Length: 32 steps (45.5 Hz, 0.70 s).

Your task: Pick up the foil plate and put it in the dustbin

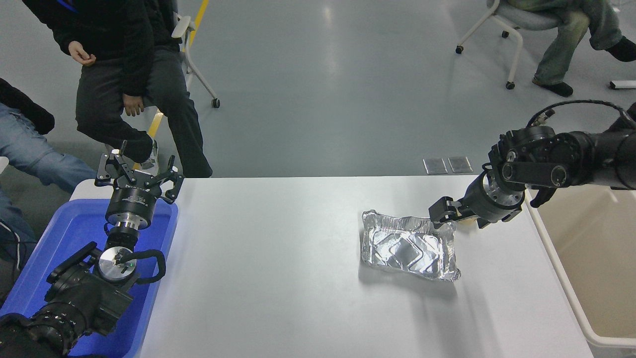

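The right gripper [443, 215] sits at the foil plate's [407, 246] far right corner, fingers' state unclear, hiding whatever lies behind it.

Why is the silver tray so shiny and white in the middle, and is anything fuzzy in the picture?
Head view: the foil plate mirrors the ceiling lights, so its bottom glares white; it casts a soft shadow on the table below it; pale light streaks the floor; nothing looks fuzzy, not even the right gripper.
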Each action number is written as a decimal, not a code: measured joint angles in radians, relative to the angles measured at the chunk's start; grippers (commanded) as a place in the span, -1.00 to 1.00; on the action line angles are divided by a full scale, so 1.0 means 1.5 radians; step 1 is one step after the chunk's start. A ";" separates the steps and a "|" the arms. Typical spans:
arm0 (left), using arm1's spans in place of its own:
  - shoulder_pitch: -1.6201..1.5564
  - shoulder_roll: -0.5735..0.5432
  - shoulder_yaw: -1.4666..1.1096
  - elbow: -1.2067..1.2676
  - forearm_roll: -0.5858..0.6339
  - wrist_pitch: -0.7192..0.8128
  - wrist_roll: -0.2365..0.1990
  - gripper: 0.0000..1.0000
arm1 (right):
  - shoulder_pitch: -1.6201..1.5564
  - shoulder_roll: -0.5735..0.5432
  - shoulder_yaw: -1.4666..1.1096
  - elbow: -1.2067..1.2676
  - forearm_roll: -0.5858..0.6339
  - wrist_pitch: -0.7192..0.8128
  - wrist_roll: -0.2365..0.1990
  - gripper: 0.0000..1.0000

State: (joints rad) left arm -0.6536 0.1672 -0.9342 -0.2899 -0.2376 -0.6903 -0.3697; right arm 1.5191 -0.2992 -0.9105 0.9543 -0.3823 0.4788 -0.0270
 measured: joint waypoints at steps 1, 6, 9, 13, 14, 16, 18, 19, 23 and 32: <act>0.000 0.000 0.000 0.000 0.000 0.000 0.000 0.98 | -0.004 0.000 0.002 -0.002 0.000 -0.002 0.000 1.00; 0.000 0.000 0.000 0.000 0.000 0.000 0.000 0.98 | -0.025 -0.001 0.011 -0.012 0.001 -0.011 0.000 1.00; 0.000 0.000 0.000 0.000 0.000 0.000 0.000 0.98 | -0.036 -0.001 0.014 -0.019 0.001 -0.016 0.000 1.00; 0.000 0.000 0.000 0.000 0.000 0.000 0.000 0.98 | -0.058 -0.001 0.018 -0.039 0.001 -0.024 0.000 1.00; 0.000 0.000 0.000 0.000 0.000 0.000 0.000 0.98 | -0.063 -0.001 0.019 -0.045 0.001 -0.027 0.000 1.00; 0.000 0.000 0.000 0.000 0.000 0.000 0.000 0.98 | -0.078 0.000 0.020 -0.060 0.000 -0.035 -0.001 1.00; 0.000 0.000 0.000 0.000 0.000 0.000 0.000 0.98 | -0.090 0.002 0.021 -0.072 0.000 -0.043 -0.001 1.00; 0.000 0.000 0.000 0.000 0.000 0.000 0.000 0.98 | -0.096 0.003 0.022 -0.078 0.000 -0.046 -0.001 1.00; 0.000 0.000 0.000 0.000 0.000 0.000 0.000 0.98 | -0.122 0.007 0.024 -0.101 0.000 -0.061 -0.001 1.00; 0.000 0.000 0.000 0.000 0.000 -0.001 0.000 0.98 | -0.166 0.011 0.044 -0.128 0.001 -0.094 -0.001 1.00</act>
State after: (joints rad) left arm -0.6534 0.1672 -0.9342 -0.2899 -0.2377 -0.6912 -0.3697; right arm 1.2701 -0.2826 -0.8448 0.7626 -0.3808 0.3385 -0.0281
